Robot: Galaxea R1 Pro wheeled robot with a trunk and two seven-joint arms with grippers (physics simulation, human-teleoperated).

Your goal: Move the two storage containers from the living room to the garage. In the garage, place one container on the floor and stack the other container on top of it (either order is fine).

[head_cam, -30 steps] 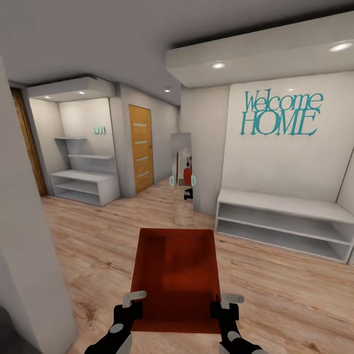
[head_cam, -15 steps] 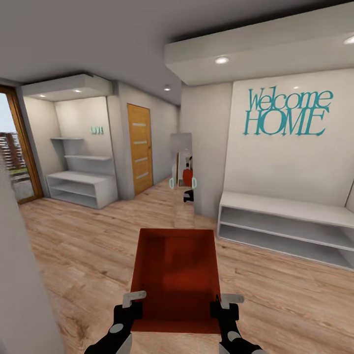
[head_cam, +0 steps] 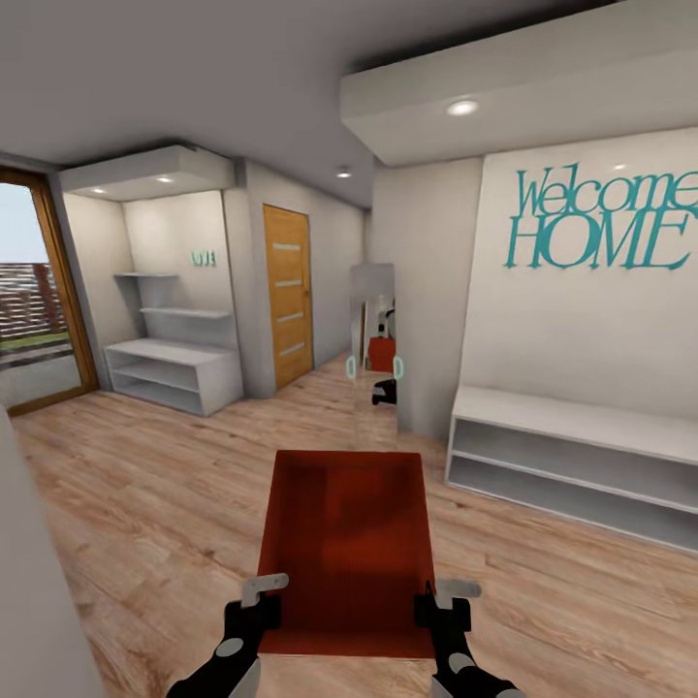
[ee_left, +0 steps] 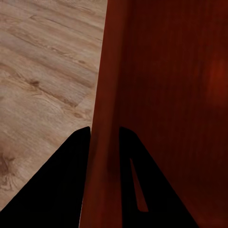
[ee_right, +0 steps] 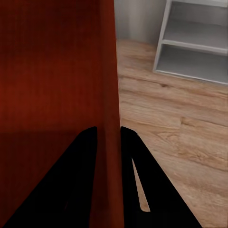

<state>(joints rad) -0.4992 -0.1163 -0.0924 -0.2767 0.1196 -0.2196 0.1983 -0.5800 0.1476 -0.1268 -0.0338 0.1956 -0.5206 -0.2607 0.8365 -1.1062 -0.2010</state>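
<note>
I carry one orange-red storage container (head_cam: 346,543) level in front of me, above a light wood-plank floor (head_cam: 145,504). My left gripper (head_cam: 260,599) is shut on the container's left wall (ee_left: 102,142), one finger on each side of it. On the opposite wall (ee_right: 108,142) my right gripper (head_cam: 438,603) is shut the same way. The container's inside looks empty.
A white low shelf bench (head_cam: 572,456) stands at the right under a teal "Welcome HOME" wall sign (head_cam: 601,221). A tall mirror (head_cam: 373,354) is straight ahead, a wooden door (head_cam: 289,296) beyond it, white shelving (head_cam: 174,373) at the left, and a glass door (head_cam: 34,310) at far left.
The whole view has shifted: the camera moved on and turned left, the near pale wall slid off to the left and the glass door came into sight. The container and both grippers hold the same pose.
</note>
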